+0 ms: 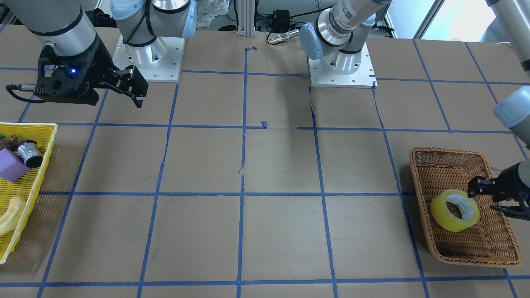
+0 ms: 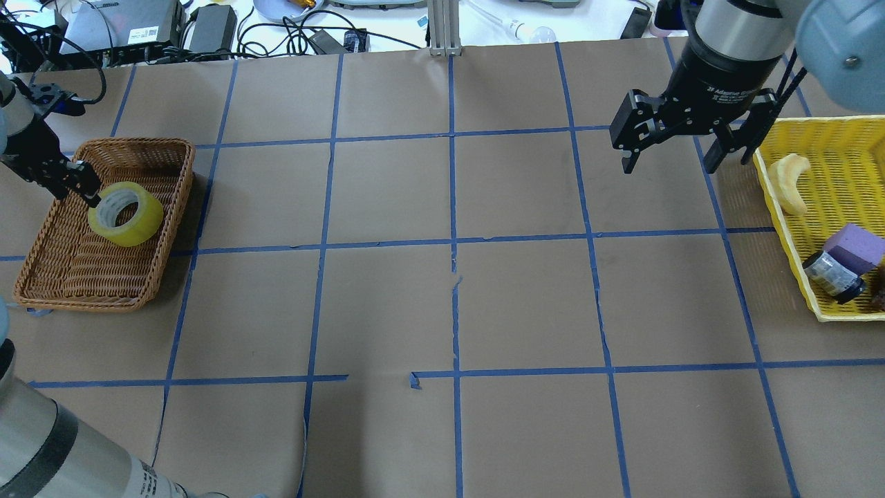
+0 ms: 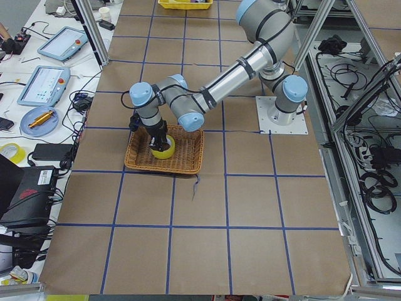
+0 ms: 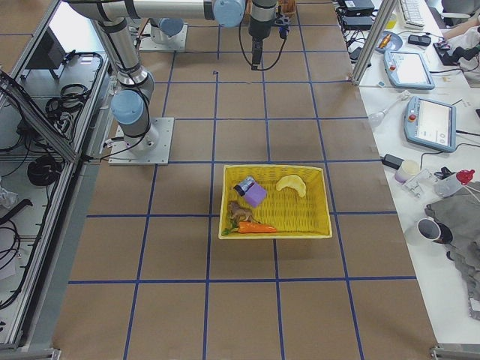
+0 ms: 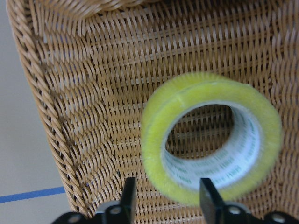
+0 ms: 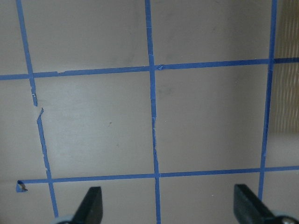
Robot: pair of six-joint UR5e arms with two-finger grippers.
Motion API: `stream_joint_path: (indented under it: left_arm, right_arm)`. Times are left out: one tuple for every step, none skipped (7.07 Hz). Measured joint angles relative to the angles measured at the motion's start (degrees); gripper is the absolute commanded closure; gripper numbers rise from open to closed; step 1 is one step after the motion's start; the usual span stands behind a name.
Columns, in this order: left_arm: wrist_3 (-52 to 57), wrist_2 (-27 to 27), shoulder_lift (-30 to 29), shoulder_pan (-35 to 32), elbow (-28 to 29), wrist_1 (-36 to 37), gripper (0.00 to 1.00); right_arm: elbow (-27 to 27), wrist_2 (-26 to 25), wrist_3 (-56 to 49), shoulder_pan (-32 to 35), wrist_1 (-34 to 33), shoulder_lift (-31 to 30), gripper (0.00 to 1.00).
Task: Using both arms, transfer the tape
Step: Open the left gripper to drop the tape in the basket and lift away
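The yellow tape (image 1: pixel 441 215) (image 2: pixel 142 225) lies in the brown wicker basket (image 1: pixel 455 165) (image 2: pixel 76 270) at my left end of the table. My left gripper (image 1: pixel 488 200) (image 2: pixel 79 187) hangs just over the roll's edge. In the left wrist view its fingers (image 5: pixel 130 196) stand partly apart. The tape's (image 5: pixel 154 140) near rim shows between them, with bare weave beside the left finger. My right gripper (image 2: pixel 669 162) (image 1: pixel 134 89) (image 6: pixel 168 205) hovers wide open over bare table beside the yellow basket (image 2: pixel 830 138), holding nothing.
The yellow basket (image 1: pixel 29 124) (image 4: pixel 315 210) holds a purple block (image 2: pixel 854 245), a small silver-and-black roll (image 2: pixel 833 273), a pale banana shape (image 2: pixel 792 180) and other toys. Blue tape lines grid the brown table. The arm bases (image 1: pixel 341 66) stand at the robot's edge.
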Motion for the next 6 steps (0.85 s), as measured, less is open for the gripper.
stream_joint_path:
  left_arm:
    - [-2.61, -0.25, 3.43, -2.75, 0.38, -3.53, 0.03]
    - [-7.87, -0.82, 7.55, -5.93, 0.64, -8.36, 0.03]
    - [-14.83, -2.28, 12.27, -9.63, 0.80, -12.94, 0.02]
    - [-22.00, -3.76, 16.86, -14.08, 0.79, -15.79, 0.00]
    - [-29.80, -4.42, 20.61, -19.06, 0.57, -17.49, 0.00]
    - [-37.33, -4.59, 23.29, -23.89, 0.12, -18.34, 0.00]
  right_arm:
    - [-0.01, -0.01, 0.00, -0.02, -0.02, 0.03, 0.00]
    - [-0.01, -0.07, 0.00, -0.05, 0.00, 0.05, 0.00]
    - [-0.01, -0.09, -0.02, -0.08, 0.03, 0.06, 0.00]
    - [0.00, -0.06, -0.06, -0.09, 0.05, 0.07, 0.00]
    - [0.01, -0.02, -0.08, -0.09, 0.04, 0.07, 0.00]
    - [0.01, -0.01, -0.08, -0.09, 0.03, 0.05, 0.00]
